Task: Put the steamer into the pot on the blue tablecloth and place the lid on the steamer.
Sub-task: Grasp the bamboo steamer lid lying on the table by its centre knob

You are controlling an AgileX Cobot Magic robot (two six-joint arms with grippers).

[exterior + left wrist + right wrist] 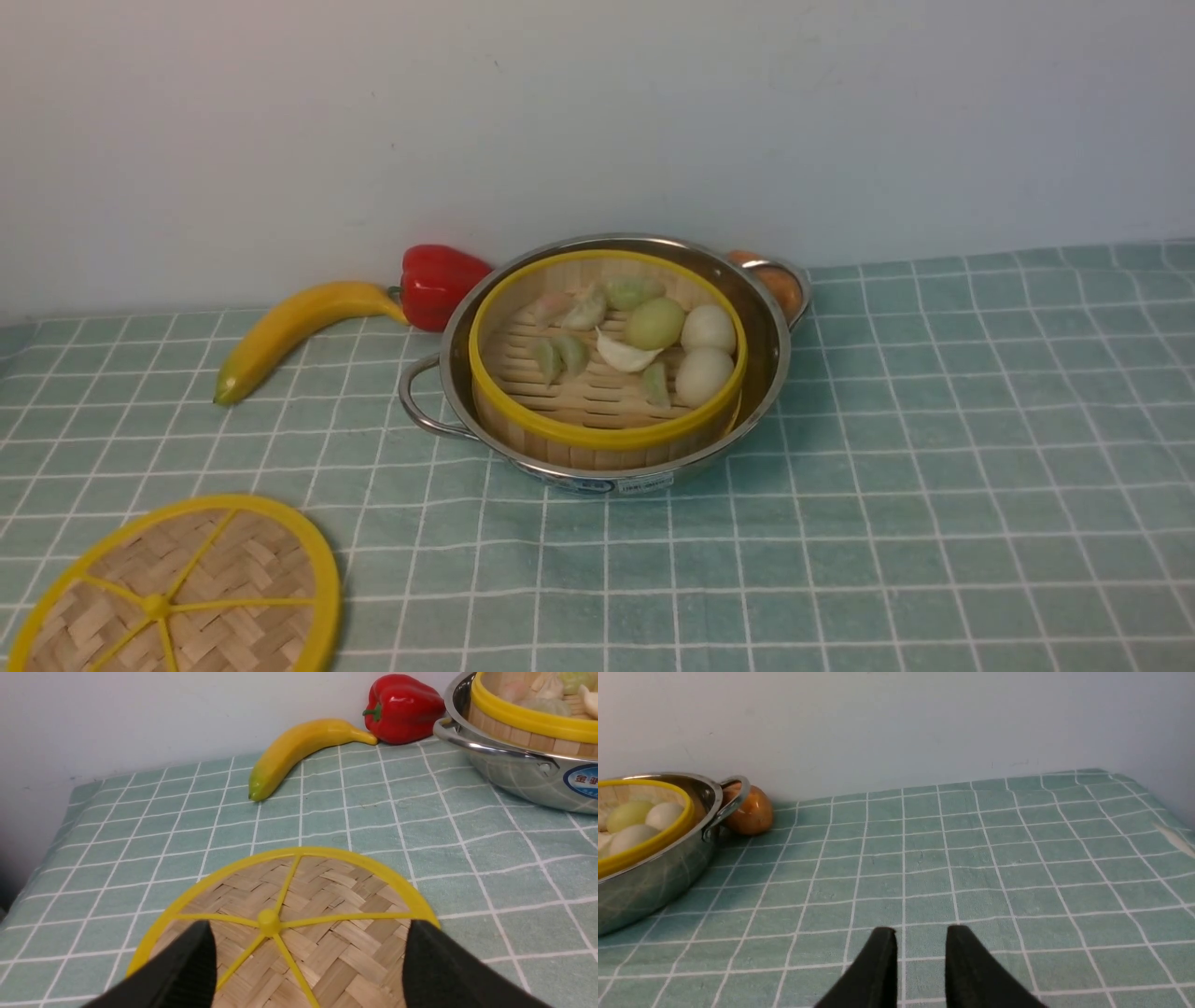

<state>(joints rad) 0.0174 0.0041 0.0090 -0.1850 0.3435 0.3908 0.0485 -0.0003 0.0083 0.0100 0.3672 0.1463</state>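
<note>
lid (327, 891) just ahead of left hand (309, 926), spread wide | steamer (607, 435) in pot (767, 355) at lid's 1 o'clock | right hand (920, 931) slightly apart, farther

Front view looks forward and down from farther back, pot (767, 350) centred. Both wrist views sit low over the cloth (934, 467), facing the wall (597, 112), sharing that pot.

Pot (767, 350) shiny steel, steamer (560, 450) wood slats w/ glossy rim, lid (233, 560) woven bamboo, tablecloth (934, 467) matt.
</note>
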